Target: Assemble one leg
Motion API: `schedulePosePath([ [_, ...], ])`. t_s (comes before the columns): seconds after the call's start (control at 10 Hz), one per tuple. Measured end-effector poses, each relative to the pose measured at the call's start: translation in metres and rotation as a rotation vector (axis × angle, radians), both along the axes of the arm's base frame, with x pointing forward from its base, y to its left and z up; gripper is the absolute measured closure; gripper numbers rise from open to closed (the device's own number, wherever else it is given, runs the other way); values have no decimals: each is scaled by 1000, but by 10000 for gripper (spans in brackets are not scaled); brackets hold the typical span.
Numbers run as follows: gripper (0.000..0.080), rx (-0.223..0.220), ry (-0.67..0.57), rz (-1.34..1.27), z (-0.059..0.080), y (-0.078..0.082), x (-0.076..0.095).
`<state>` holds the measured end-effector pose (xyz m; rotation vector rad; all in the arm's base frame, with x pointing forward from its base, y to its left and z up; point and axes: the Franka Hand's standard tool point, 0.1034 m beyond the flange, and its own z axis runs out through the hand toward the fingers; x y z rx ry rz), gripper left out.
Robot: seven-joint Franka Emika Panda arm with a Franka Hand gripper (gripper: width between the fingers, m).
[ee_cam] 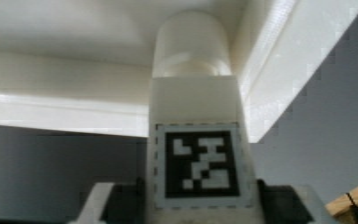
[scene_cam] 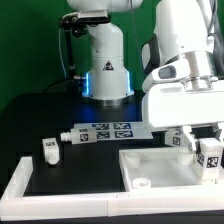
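My gripper [scene_cam: 207, 140] is at the exterior view's right, shut on a leg [scene_cam: 209, 154], a stubby white peg with a black-and-white tag. It holds the leg over the right part of the large square white panel [scene_cam: 160, 172]. In the wrist view the leg [ee_cam: 197, 110] stands between my two fingers [ee_cam: 108, 205], tag facing the camera, its rounded far end near the panel's raised rim [ee_cam: 300, 40]. My gripper [ee_cam: 197, 208] grips the leg's near end. Whether the leg touches the panel is hidden.
The marker board [scene_cam: 106, 130] lies behind the panel. A loose leg [scene_cam: 48, 150] lies at the left, another [scene_cam: 65, 134] lies by the marker board's left end, and one [scene_cam: 180, 143] sits beside my gripper. A white frame [scene_cam: 30, 178] edges the dark table. The robot base [scene_cam: 106, 70] stands behind.
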<state>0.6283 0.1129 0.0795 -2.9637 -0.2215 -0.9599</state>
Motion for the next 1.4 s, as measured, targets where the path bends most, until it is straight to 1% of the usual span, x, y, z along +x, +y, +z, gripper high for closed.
schedulePosePath([
  [0.1,512,0,1,0,0,0,0],
  [0.2,433,-1,6,0,-1,0,-1],
  [0.3,433,-1,6,1,-1,0,-1],
  [0.4,252,-2,36,-1,-3,0,-2],
  [0.5,171,-1,100,-3,7,1,0],
  [0.6,156,0,147,-13,15,-4,4],
  [0.7,156,0,227,-26,18,-8,12],
  [0.8,151,-5,323,-29,16,-8,13],
  [1.0,150,-14,477,-41,14,-9,20],
  [1.1,150,-15,573,-57,13,-8,20],
  [1.2,150,-16,605,-60,14,-4,26],
  [1.3,150,-14,592,-61,8,-4,28],
  [1.4,150,-15,600,-64,4,-5,24],
])
